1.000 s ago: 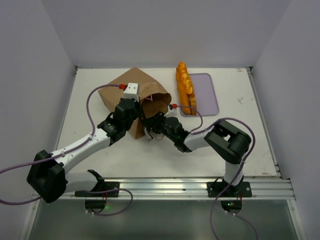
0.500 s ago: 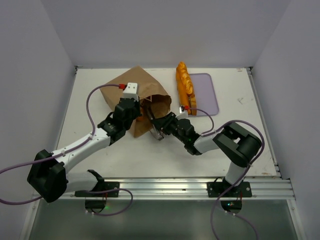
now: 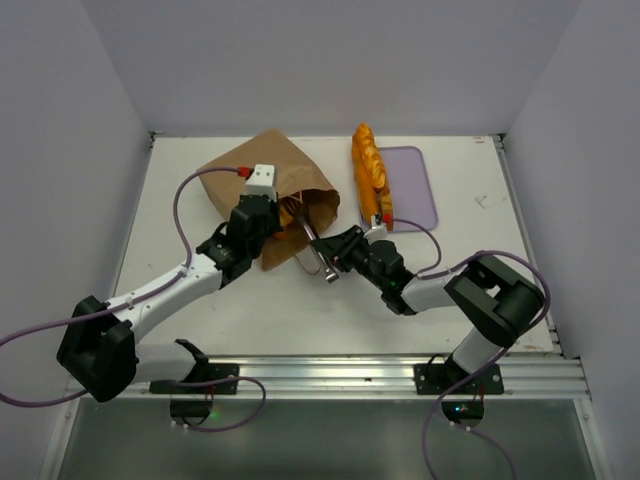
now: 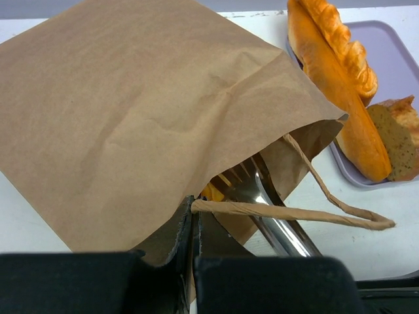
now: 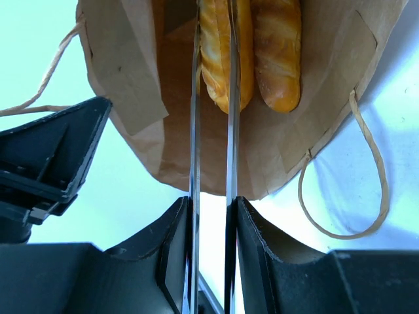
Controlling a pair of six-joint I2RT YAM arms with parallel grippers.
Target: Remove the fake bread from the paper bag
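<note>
Two fake bread loaves (image 5: 278, 52) lie side by side inside the paper bag (image 5: 327, 98). They are seen clearly only in the right wrist view. From above they are mostly hidden under the bag's top sheet. Metal tongs (image 5: 195, 131) are clamped in the right gripper (image 5: 211, 212). The tong arms are set on either side of the loaf nearer the left gripper (image 4: 194, 222). Whether that loaf is squeezed cannot be told. The left gripper's fingers are pinched together on the bag's edge by its mouth. Right of the bag, other fake bread (image 3: 372, 180) is laid on a lavender tray (image 3: 415, 185). Bare table (image 3: 300, 310) is seen in front of the bag's mouth.
</note>
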